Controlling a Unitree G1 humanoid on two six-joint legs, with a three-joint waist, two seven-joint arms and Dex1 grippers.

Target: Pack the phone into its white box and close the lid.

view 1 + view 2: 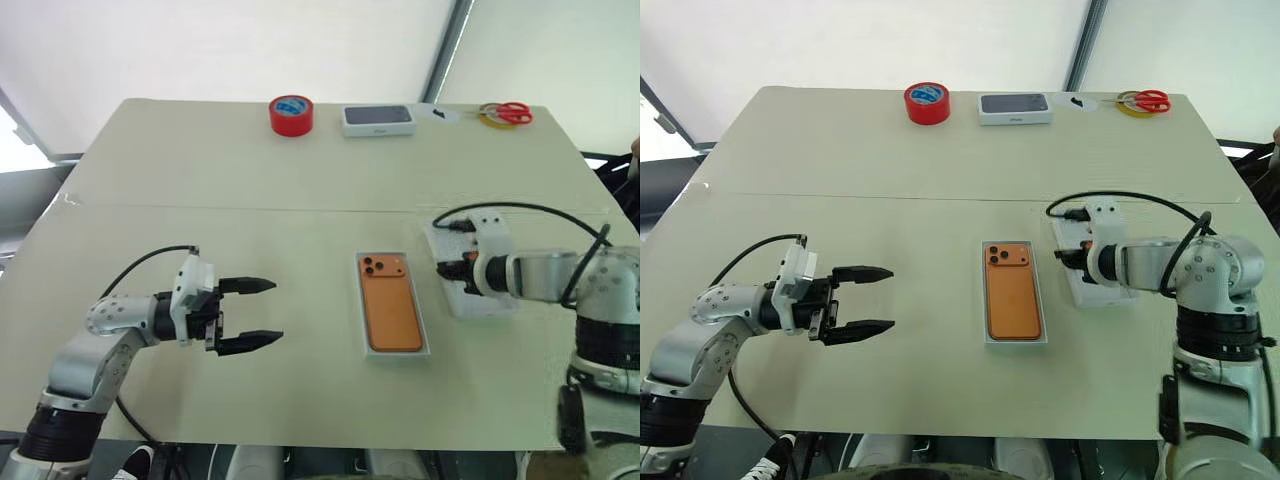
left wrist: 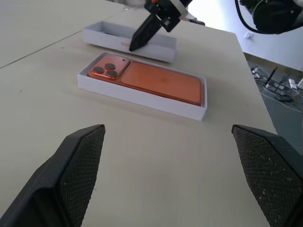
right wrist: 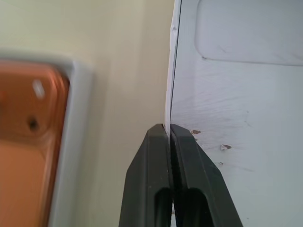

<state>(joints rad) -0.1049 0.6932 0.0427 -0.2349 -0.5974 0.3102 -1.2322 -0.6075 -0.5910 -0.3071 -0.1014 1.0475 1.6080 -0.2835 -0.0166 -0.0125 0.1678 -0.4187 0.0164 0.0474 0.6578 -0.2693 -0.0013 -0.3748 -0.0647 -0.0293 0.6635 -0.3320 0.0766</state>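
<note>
Right now the table (image 1: 200,180) is a pale beige top carrying everything. Phone (image 1: 392,312) lies back-up inside the white box (image 1: 360,305) near mid-table, lens cluster at the far end, box walls framing it on all sides. Lid (image 1: 480,300) sits open side up just to the right of the box, apart from it with a strip of table between.

Right gripper (image 3: 169,135) is pinched tight on the lid's near side wall; the right wrist view shows the thin white wall sandwiched between both fingertips, with the plain white inside of the lid on one side and the box with the orange phone on the other. Left wrist view confirms the dark fingers angled down onto the lid edge.

Left gripper (image 1: 250,314) hovers above the table well left of the box, pointing toward it, fingers spread wide, nothing between them.

Far edge of the table: red tape roll (image 1: 291,115), then a closed white box with dark top (image 1: 378,119), then red-handled scissors (image 1: 508,113) lying on a yellowish ring, all well apart from the work area.
</note>
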